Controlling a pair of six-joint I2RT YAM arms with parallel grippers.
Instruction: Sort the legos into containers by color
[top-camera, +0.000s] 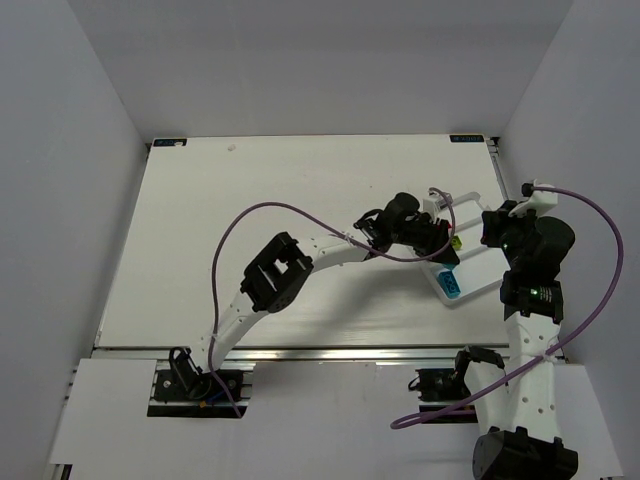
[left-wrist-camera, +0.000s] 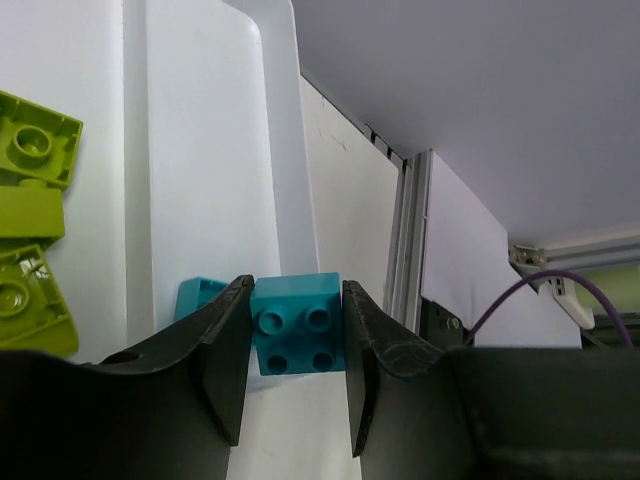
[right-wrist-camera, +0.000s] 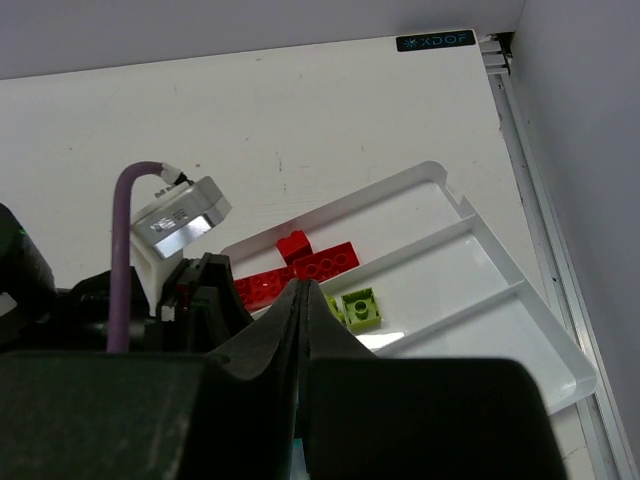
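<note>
Spanning the white table (top-camera: 250, 220) with the left arm, out to the shallow white three-compartment plastic tray (top-camera: 472, 292) at the right. Pinching a small cyan four-stud plastic brick (left-wrist-camera: 297, 340) between the dark fingers of the left gripper (left-wrist-camera: 296, 300), studs facing the wrist camera.

Hanging that brick, judging by the left wrist view, over the tray's end compartment. Showing there lime green studded bricks (left-wrist-camera: 35, 150) at far left beyond a thin divider, then a second cyan brick (left-wrist-camera: 198, 297) just beside the left finger, then the tray's outer wall (left-wrist-camera: 285, 150) rising behind. Being square, offering no long axis to line up. Probably calling only for spreading the fingers, with some risk of landing on the neighbour.

Giving, in the top view, only a cyan patch (top-camera: 450, 285) in the near compartment, with the grip itself hidden under the wrist.

Holding the right gripper (right-wrist-camera: 300, 310) pressed together beside the tray, with nothing seen between its fingers. Revealing, in the right wrist view alone, red studded bricks (right-wrist-camera: 305, 265) in one end compartment and lime ones in the middle. Hiding the cyan ones behind the fingers.
</note>
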